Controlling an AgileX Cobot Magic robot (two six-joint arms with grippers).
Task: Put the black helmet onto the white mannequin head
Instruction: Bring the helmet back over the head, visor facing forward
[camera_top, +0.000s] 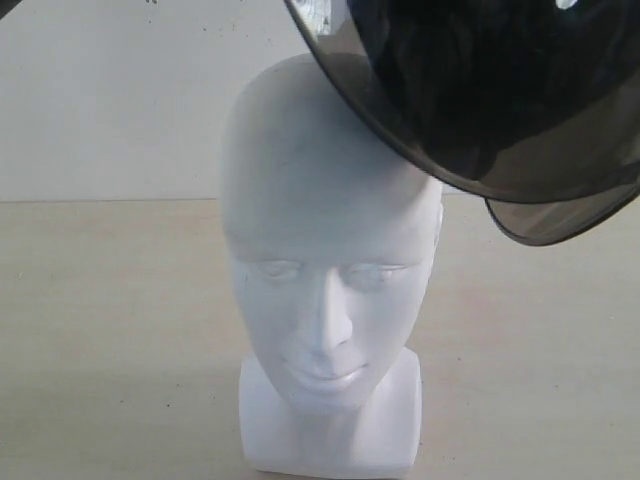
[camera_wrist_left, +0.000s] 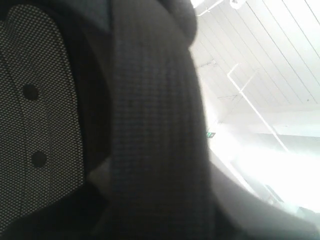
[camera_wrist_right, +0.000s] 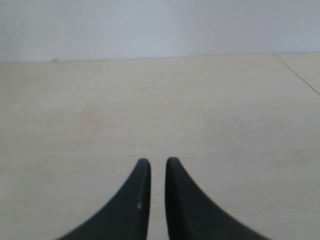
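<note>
Overhead, black helmet (camera_top: 480, 90) — apart from right claw (camera_wrist_right: 157, 162)

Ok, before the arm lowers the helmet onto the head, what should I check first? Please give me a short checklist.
1. Head stands upright: ok.
2. Helmet centred over the head: not ok; it hangs high, toward the right of the exterior view, with only its visor overlapping the crown.
3. Helmet opening faces the head: cannot tell.
4. Left gripper's hold on the helmet: cannot tell; its camera shows only padding.
5. Right gripper free: ok; its fingers are nearly together over the table, holding nothing.
</note>
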